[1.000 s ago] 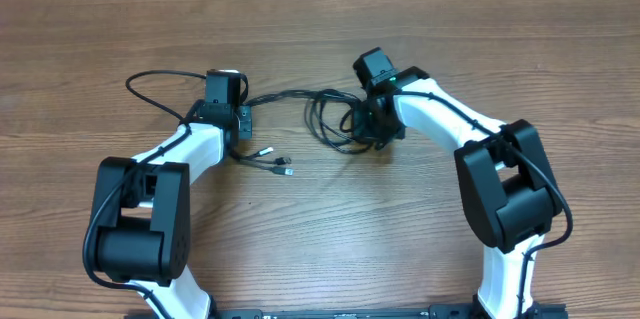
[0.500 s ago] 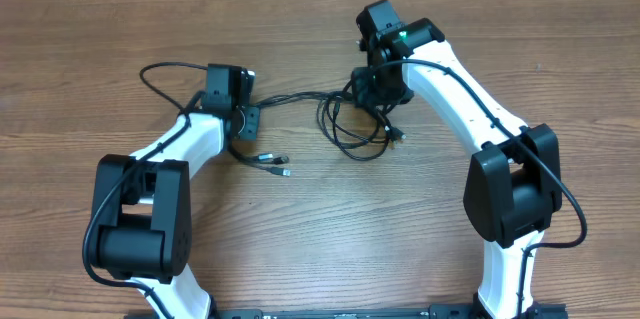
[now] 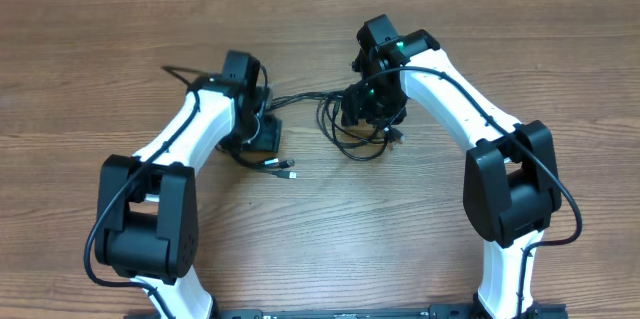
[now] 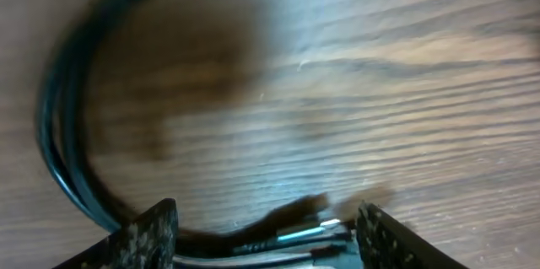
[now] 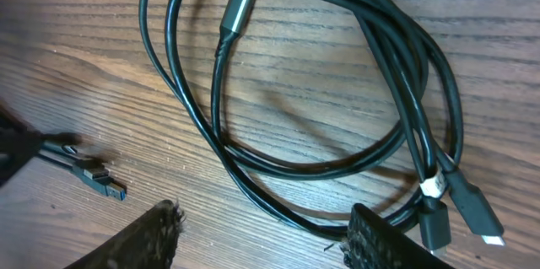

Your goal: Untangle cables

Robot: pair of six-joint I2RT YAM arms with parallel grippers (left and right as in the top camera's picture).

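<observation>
Above the cables (image 5: 396, 37), arms (image 3: 440, 84) angled inward, left fingers (image 4: 152, 237) parted, right fingers (image 5: 152, 237) parted.

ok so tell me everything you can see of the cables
The cables are thin glossy black cords lying on the wooden table, loosely coiled in overlapping loops under the open right gripper, with strands running toward the open left gripper. Visible ends: a silver plug, a blue-tipped plug, and black plugs beside a white band. Neither gripper is clamped on them.
</observation>
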